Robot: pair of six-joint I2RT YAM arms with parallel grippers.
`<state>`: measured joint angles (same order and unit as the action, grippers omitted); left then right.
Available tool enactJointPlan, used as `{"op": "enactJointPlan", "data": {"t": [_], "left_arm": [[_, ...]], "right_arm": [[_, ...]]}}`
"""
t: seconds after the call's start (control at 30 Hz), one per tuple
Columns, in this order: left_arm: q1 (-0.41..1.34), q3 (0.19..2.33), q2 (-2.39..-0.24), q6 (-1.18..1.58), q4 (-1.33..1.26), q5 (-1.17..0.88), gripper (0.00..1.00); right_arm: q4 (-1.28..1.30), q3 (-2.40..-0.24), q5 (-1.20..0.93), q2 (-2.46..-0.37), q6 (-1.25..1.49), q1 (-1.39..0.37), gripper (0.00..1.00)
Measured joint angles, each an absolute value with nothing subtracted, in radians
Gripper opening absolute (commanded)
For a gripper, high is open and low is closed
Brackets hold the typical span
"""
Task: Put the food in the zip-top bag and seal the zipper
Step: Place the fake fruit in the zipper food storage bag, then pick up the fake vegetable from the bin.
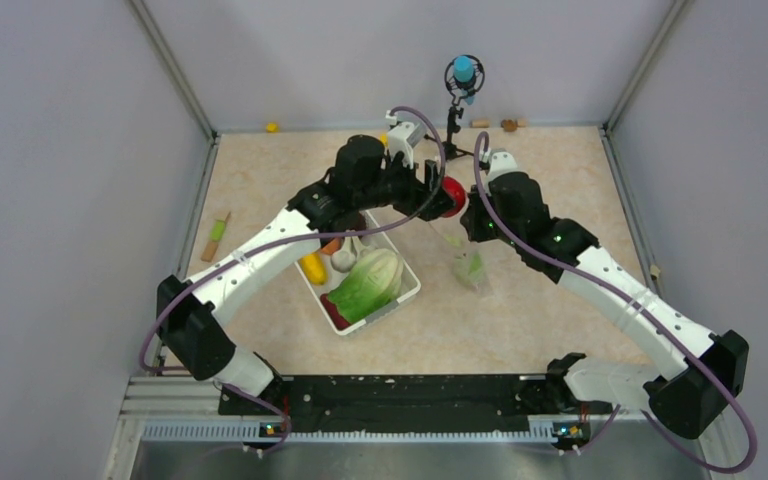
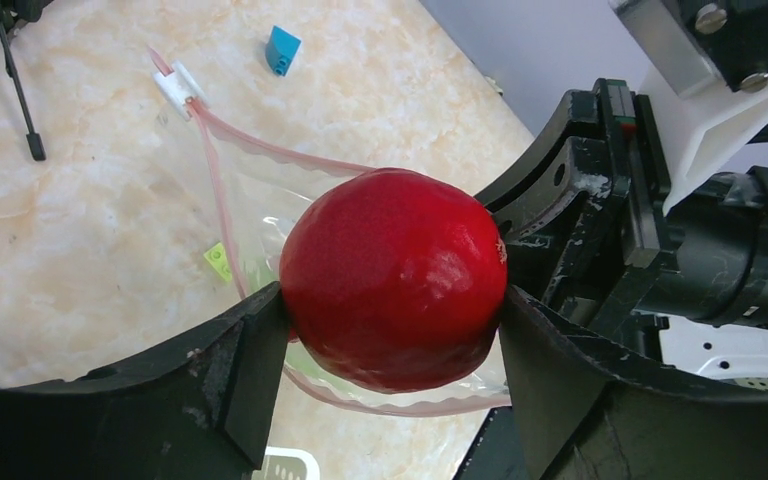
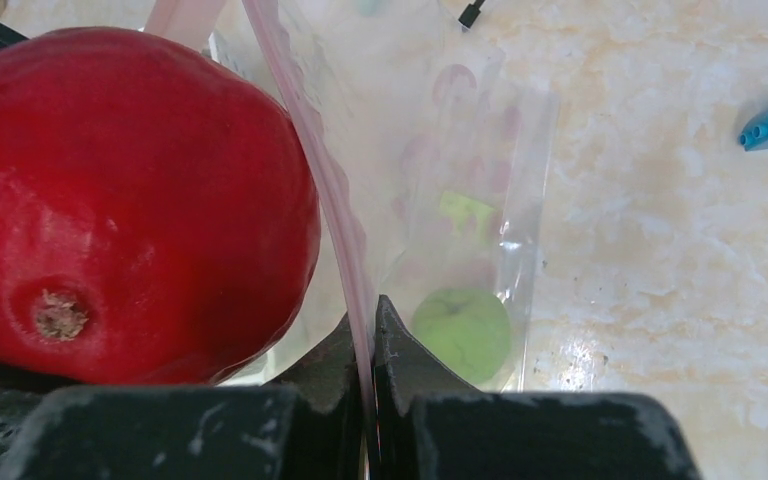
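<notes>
My left gripper (image 2: 392,335) is opening around a red apple (image 2: 392,280), one finger on each side, right above the open mouth of the clear zip-top bag (image 2: 250,190). The pink zipper (image 3: 310,150) rims that mouth. My right gripper (image 3: 372,325) is shut on the zipper edge and holds the bag (image 1: 470,262) up. A green apple (image 3: 463,332) lies inside at the bottom. More food sits in the white basket (image 1: 407,290): a green cabbage (image 1: 368,283), a yellow piece (image 1: 312,267), a whitish piece (image 1: 343,260) and a maroon piece (image 1: 334,312).
A blue block (image 2: 282,50) lies on the table beyond the bag. A small tripod (image 1: 454,125) with a blue-topped device stands at the back. A toy knife (image 1: 216,236) lies by the left wall. Grey walls close three sides.
</notes>
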<state>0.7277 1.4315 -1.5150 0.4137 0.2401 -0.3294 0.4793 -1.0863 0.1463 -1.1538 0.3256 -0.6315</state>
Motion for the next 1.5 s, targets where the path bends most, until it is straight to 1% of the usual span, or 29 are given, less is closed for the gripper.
{"op": "enactJointPlan", "data": {"t": [0.1,0.13,0.53,0.67,0.83,1.1,1.23,1.37,1.5], "left_arm": [[0.73,1.439,-1.515,0.411,0.24,-0.327,0.96],[0.731,1.441,-1.515,0.412,0.24,-0.326,0.97],[0.746,1.442,-1.512,0.41,0.241,-0.342,0.97],[0.749,1.426,-1.48,0.396,0.248,-0.341,0.97],[0.749,1.33,-1.349,0.385,0.255,-0.295,0.97],[0.749,1.147,-1.13,0.395,0.252,-0.12,0.97],[0.749,1.065,-1.106,0.413,0.261,-0.037,0.97],[0.749,0.987,-1.109,0.443,0.297,0.031,0.97],[0.749,0.899,-1.103,0.466,0.305,0.092,0.97]], "right_arm": [[0.479,-1.086,0.146,-1.154,0.325,-0.632,0.0],[0.479,-1.086,0.147,-1.154,0.326,-0.632,0.0],[0.48,-1.086,0.148,-1.154,0.325,-0.632,0.0],[0.489,-1.089,0.151,-1.154,0.324,-0.632,0.0],[0.557,-1.154,0.18,-1.159,0.322,-0.63,0.0],[0.595,-1.279,0.242,-1.167,0.306,-0.62,0.0],[0.616,-1.282,0.25,-1.172,0.299,-0.617,0.0],[0.685,-1.33,0.293,-1.223,0.299,-0.616,0.0],[0.682,-1.329,0.327,-1.2,0.297,-0.612,0.0]]}}
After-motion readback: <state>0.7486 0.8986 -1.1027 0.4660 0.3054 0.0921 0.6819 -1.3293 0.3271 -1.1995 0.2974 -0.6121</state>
